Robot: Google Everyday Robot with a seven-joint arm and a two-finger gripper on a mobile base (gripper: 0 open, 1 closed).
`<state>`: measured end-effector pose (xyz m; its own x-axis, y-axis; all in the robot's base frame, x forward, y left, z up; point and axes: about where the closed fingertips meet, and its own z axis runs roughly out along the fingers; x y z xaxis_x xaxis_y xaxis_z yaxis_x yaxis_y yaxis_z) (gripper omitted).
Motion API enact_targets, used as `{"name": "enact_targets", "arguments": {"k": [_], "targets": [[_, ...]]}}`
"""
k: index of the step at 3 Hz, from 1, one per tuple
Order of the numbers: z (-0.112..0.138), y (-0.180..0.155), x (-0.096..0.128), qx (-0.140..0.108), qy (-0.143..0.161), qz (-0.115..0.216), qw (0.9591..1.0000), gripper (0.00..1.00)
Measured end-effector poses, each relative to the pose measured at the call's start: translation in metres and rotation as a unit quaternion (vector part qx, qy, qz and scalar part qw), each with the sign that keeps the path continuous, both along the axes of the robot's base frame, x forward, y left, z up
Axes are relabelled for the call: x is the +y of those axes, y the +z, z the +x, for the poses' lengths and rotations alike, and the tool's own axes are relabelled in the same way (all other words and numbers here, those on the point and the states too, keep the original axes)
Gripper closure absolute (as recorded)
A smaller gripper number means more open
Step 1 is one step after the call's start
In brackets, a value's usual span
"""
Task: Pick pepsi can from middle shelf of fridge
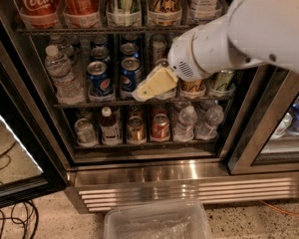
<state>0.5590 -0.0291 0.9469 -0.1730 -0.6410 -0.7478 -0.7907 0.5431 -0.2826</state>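
Observation:
The fridge (189, 183) stands open in front of me. On its middle shelf (89, 103) two blue pepsi cans stand side by side at the front, one on the left (98, 79) and one on the right (130, 75), with more blue cans behind them. My gripper (143, 92), cream coloured on a white arm that comes in from the upper right, is at the shelf's front edge. It sits just to the right of the right pepsi can and holds nothing that I can see.
A water bottle (60, 74) stands left of the pepsi cans. A gold can (192, 86) and a white-green can (222, 78) stand behind my arm. The lower shelf holds cans and bottles (160, 127). A clear plastic bin (157, 222) sits on the floor below, with cables (10, 223) at the left.

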Motion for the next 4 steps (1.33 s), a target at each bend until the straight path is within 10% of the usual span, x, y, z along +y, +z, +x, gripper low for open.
{"name": "enact_targets", "arguments": {"k": [4], "targets": [[0.004,-0.003,0.087,-0.075,-0.057,0.125,0.9877,0.00]]}}
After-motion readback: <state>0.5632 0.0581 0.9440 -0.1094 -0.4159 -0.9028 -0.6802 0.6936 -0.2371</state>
